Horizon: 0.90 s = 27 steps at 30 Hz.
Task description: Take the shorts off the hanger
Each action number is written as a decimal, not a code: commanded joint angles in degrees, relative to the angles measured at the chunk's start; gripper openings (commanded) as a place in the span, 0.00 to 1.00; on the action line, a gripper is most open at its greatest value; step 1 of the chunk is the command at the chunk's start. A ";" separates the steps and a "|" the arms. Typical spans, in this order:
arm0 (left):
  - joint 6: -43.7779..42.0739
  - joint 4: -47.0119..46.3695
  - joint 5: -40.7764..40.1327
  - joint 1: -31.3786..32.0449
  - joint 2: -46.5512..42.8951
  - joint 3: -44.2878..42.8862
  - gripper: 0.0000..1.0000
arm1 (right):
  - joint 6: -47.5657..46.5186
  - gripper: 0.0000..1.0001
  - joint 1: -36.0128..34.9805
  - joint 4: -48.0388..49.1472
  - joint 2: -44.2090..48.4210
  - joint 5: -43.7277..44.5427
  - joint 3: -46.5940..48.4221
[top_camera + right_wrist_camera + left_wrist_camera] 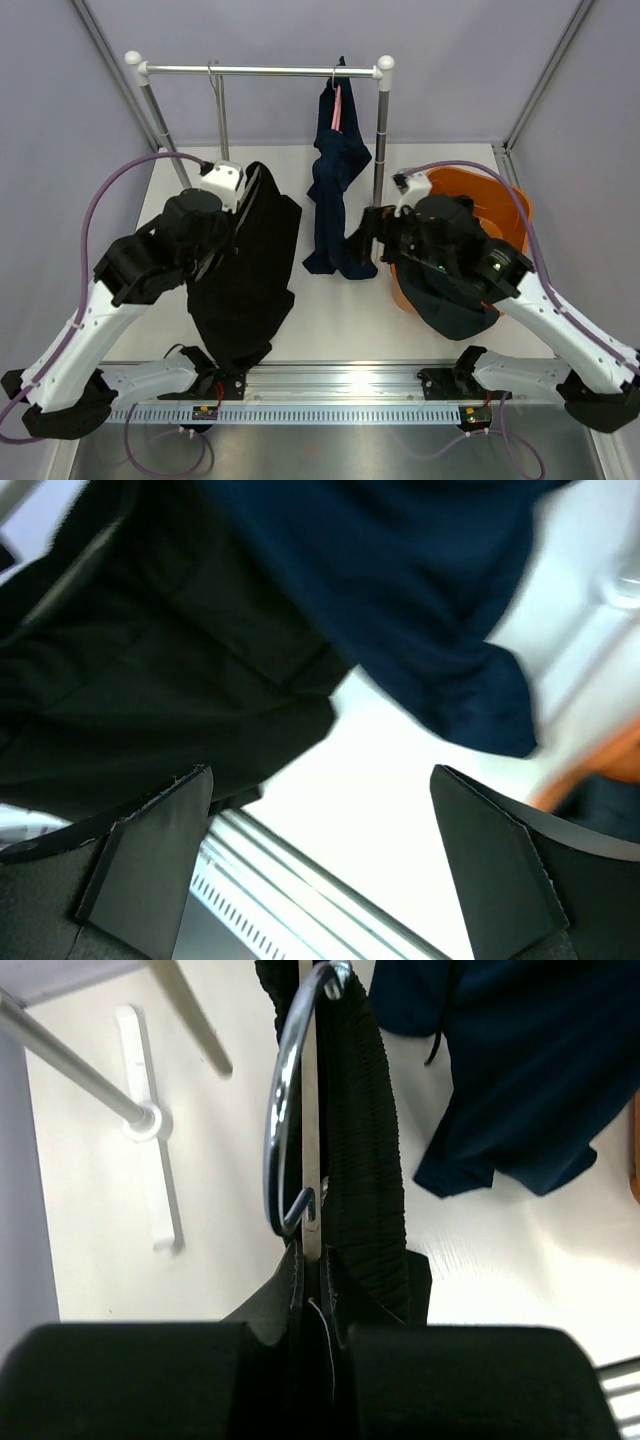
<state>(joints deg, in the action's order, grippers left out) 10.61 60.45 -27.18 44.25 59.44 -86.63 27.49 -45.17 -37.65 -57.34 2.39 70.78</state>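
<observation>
Left gripper (322,1335) clamped on black shorts (245,290); right gripper (320,780) apart; navy shorts (335,170) hang from rail (260,70) between

Three shorts (245,270), three hangers (272,1130), one rack (260,71), one orange basket (508,200).

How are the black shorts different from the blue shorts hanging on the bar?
The blue shorts hang from the rail; the black shorts are off it, gripped by the left pincer. The black shorts spread wide; the blue shorts hang narrow and bunched. Both are dark and on hangers.
</observation>
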 commanded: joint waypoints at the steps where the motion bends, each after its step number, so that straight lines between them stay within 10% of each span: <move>1: 1.43 -0.42 2.83 0.40 -4.50 2.42 0.00 | 1.26 0.99 -8.52 1.18 -7.66 10.16 9.34; 27: 3.27 4.50 10.04 0.49 -17.69 10.52 0.00 | 3.80 0.75 -17.94 -4.98 -50.23 15.71 49.54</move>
<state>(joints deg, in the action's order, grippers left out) 13.58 67.66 -18.09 44.47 43.03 -75.85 30.46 -62.52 -40.97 -106.72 15.57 117.45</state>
